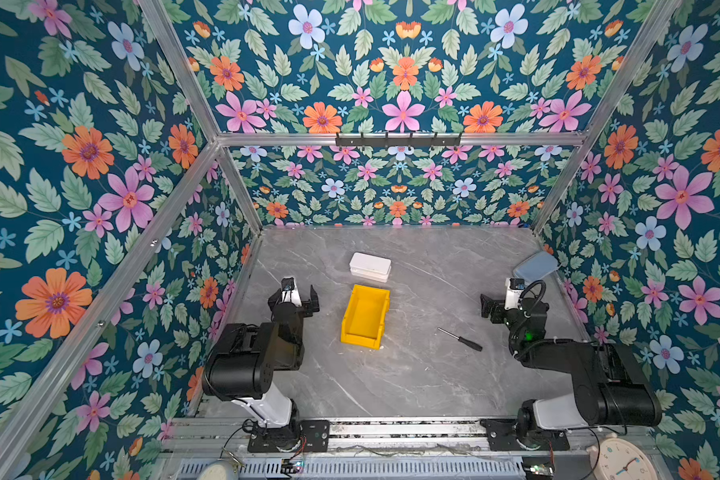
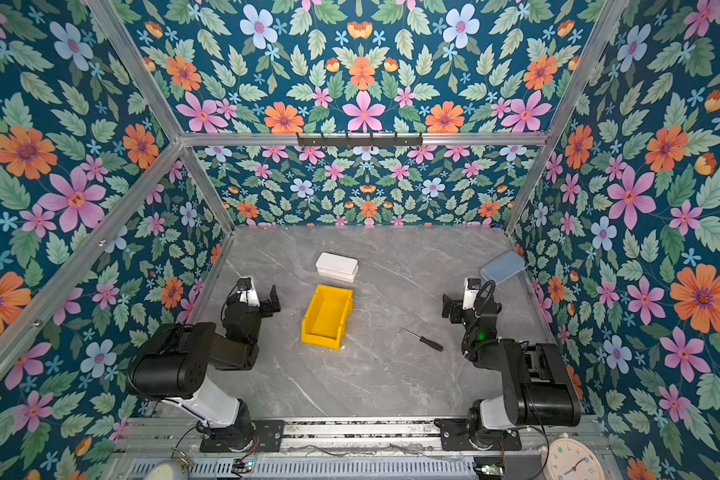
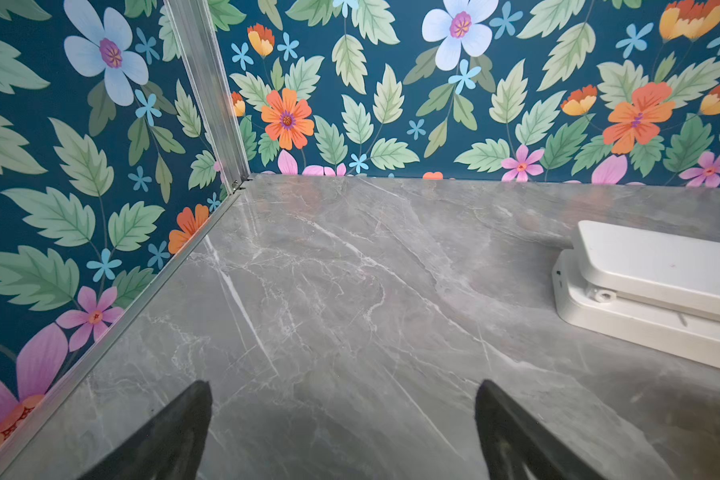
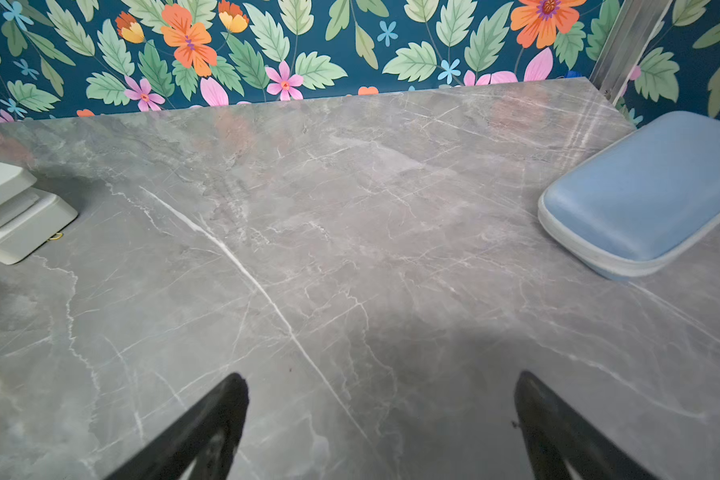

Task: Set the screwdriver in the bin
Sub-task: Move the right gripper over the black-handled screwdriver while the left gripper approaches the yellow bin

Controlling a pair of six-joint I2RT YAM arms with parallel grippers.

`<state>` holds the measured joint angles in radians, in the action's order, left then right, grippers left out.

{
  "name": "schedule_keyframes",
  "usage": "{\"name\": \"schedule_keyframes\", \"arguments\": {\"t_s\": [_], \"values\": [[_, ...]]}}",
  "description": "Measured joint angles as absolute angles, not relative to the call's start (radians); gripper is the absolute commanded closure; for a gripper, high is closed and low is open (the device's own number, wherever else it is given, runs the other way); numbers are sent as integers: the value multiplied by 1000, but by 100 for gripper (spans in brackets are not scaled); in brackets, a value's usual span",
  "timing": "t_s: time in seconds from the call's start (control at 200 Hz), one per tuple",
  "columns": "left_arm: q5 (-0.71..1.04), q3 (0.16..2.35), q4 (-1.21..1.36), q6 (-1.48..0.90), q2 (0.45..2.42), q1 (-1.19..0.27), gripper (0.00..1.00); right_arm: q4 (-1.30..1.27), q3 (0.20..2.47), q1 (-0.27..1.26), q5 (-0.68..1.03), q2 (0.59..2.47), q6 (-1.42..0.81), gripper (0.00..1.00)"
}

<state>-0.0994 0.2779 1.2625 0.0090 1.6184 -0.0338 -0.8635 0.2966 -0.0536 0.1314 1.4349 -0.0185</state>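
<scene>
Grey marble-patterned table fills the lower centre of both top views, closed in on three sides by floral walls on a metal frame.

Bin: yellow, open-topped, standing on the table at centre frame. Its inside shows bare yellow.

Screwdriver: lying flat on the table, outside the bin, to the lower right of it in both top views. It is well apart from the bin and lies between the bin and the right arm. The black handle points to the lower right of the frame and the thin metal shaft to the upper left. Neither gripper touches it.

White box: lidded, just above the bin in the frame, near it but not touching.

Blue pad: at the right edge of the table, against the wall.

Left gripper: positioned left of the bin in both top views. The left wrist view shows its jaws spread wide, with only bare table between them. It holds nothing.

Right gripper: positioned above and to the right of the screwdriver in both top views, near the blue pad. The right wrist view shows its jaws spread wide over bare table, holding nothing.
</scene>
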Motion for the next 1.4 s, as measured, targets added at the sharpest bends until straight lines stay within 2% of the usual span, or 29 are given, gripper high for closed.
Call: {"name": "schedule_keyframes", "arguments": {"t_s": [0.935,1.135,1.4], "values": [[-110,266,1260,7,1608,-35,0,-839,305,-53,151,1415,-16,1],[-123,218,1237,25,1436,-61,0,-681,390,-12,188,1300,26,1],[-102,265,941,86,1097,-154,0,-376,496,122,236,1178,170,1]]}}
